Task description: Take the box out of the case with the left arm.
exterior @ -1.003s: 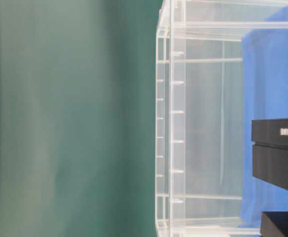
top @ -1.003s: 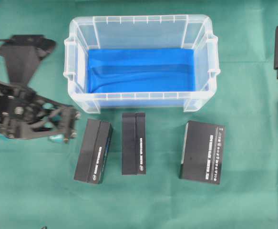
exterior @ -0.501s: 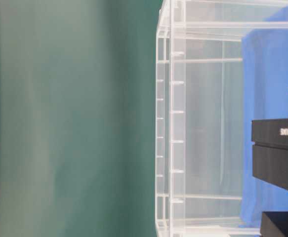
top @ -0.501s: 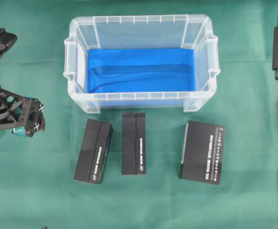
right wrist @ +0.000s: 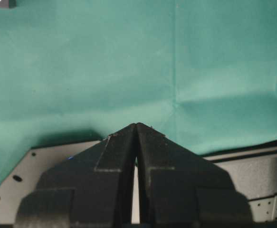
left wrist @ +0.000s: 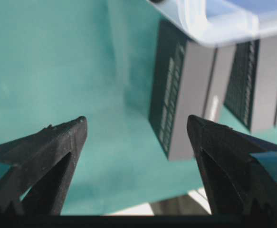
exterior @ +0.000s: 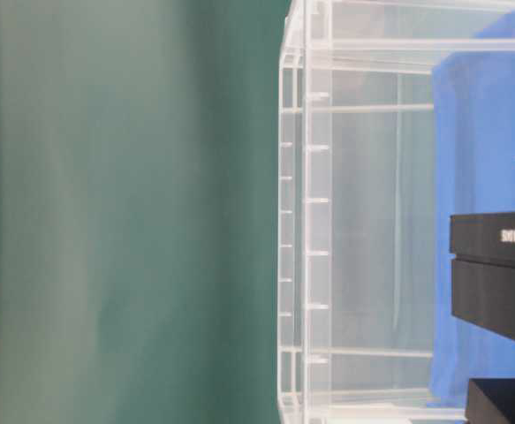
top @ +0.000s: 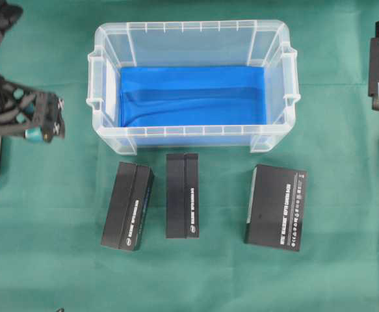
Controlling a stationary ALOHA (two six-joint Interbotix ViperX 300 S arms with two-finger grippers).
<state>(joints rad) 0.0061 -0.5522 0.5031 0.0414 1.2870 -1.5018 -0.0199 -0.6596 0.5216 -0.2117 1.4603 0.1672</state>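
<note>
Green cloth covers the desk point(top: 46, 260). Case point(top: 192, 29) shows only blue lining; three black boxes point(top: 127, 206) lie just in front, outside it. Left gripper point(top: 44, 119) fingers spread wide, empty, beside the case. Right gripper point(right wrist: 136, 127) fingers pressed together. Removal looks done; next, park.

Clear, colourless tub point(top: 192, 39) with a bright blue lining point(top: 192, 97). Three black boxes: left one point(top: 128, 205) with white lettering and a blue edge stripe, middle one point(top: 182, 195) with white lettering, right one point(top: 275, 207) with white lettering in rows. Plain dark green cloth point(top: 196, 273), faintly creased. Black left gripper point(top: 43, 120) with teal pads. Black right gripper point(right wrist: 136, 127).
</note>
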